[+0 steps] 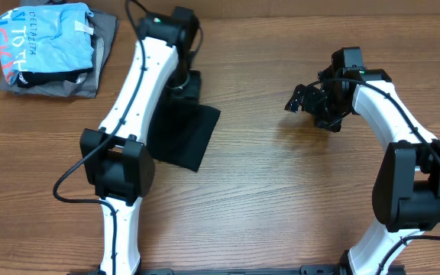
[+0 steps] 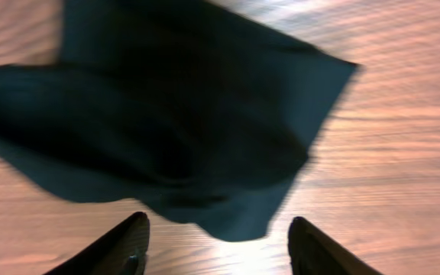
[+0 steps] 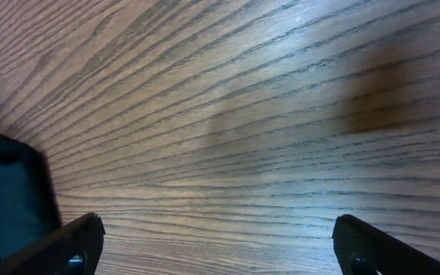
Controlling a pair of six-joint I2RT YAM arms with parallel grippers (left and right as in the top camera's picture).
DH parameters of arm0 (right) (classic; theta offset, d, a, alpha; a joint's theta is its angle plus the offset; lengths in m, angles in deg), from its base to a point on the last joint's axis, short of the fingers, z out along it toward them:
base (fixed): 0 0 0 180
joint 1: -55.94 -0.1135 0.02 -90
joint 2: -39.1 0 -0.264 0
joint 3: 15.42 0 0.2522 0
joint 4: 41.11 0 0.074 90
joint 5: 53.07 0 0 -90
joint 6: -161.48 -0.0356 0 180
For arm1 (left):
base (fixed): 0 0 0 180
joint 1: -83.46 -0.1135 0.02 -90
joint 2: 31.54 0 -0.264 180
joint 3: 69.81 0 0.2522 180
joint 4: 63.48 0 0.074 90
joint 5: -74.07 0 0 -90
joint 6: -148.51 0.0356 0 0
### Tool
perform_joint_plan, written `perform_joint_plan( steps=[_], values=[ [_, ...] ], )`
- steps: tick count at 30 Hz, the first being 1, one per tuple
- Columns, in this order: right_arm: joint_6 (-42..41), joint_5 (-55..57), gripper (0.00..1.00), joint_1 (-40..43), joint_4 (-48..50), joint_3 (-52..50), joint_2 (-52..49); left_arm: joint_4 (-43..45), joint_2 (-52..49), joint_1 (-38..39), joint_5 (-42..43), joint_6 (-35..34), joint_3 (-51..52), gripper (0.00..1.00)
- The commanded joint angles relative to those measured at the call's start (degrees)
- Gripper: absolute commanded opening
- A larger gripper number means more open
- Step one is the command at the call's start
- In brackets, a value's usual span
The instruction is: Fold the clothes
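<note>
Wood-grain table (image 1: 281, 198) is filling the overhead view. The black T-shirt (image 1: 188, 134) is lying left of centre, folded into a small dark shape with one corner pointing to the right. The white left arm (image 1: 140, 84) is stretching across the shirt's left side, and its black wrist is hanging over the shirt's far edge. At the far left corner, well apart from the black shirt, a light blue printed shirt (image 1: 48, 34) is sitting on top of a grey garment (image 1: 104, 42). The right arm is curving in from the right, and the right gripper (image 1: 298, 98) is hovering over bare wood, well apart from the T-shirt.

From the left wrist, the picture is blurring. The black T-shirt (image 2: 174, 114) is spreading over most of the frame, flat on the table. The left gripper (image 2: 220, 224) is holding its jaws apart, one dark finger (image 2: 121, 248) at each side of the shirt's near edge, neither one pinching the cloth.

From the right wrist, bare wood is running across the frame, with a dark patch (image 3: 380, 99) on the grain at upper right. The right gripper (image 3: 216, 229) is standing with its jaws wide apart and gripping nothing. A corner of the black T-shirt (image 3: 6, 198) is showing at the left edge.
</note>
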Motion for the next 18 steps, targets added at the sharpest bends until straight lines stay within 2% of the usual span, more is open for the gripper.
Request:
perform_joint_plan(
  steps=[1, 5, 8, 13, 18],
  values=[
    [0.0, -0.2, 1.00, -0.3, 0.3, -0.3, 0.3, -0.5, -0.1, -1.0, -5.3, -2.1, -0.2, 0.63],
    [0.0, -0.2, 1.00, -0.3, 0.1, -0.3, 0.3, 0.1, -0.3, -1.0, -4.0, -2.4, 1.8, 0.63],
    [0.0, -0.2, 1.00, -0.3, 0.2, -0.3, 0.3, 2.4, -0.5, -0.8, 0.0, -1.3, 3.8, 0.63],
    [0.0, -0.2, 1.00, -0.3, 0.2, -0.2, 0.3, 5.8, -0.5, -0.7, 4.2, -0.6, 6.6, 0.61],
    [0.0, -0.2, 1.00, -0.3, 0.2, -0.3, 0.3, 7.9, -0.5, -0.7, 4.8, -0.6, 8.3, 0.57]
  ],
)
